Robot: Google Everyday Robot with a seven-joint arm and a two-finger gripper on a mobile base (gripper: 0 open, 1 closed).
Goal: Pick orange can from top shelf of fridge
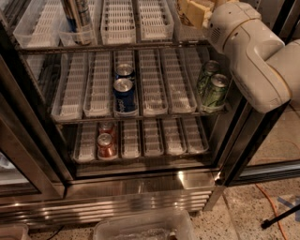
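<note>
Gripper (196, 11) upper right at top shelf (140, 46) height for a level reach, well apart from upright silver-blue can (83, 17) upper left; open or closed, can't tell.

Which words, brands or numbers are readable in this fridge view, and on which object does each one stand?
No text is readable here.
On the front blue can: a pale mark, too blurred to read.
On the red can and the green cans: lettering too blurred to read.
On the gripper, at the right end of the top shelf: no marking visible.
</note>
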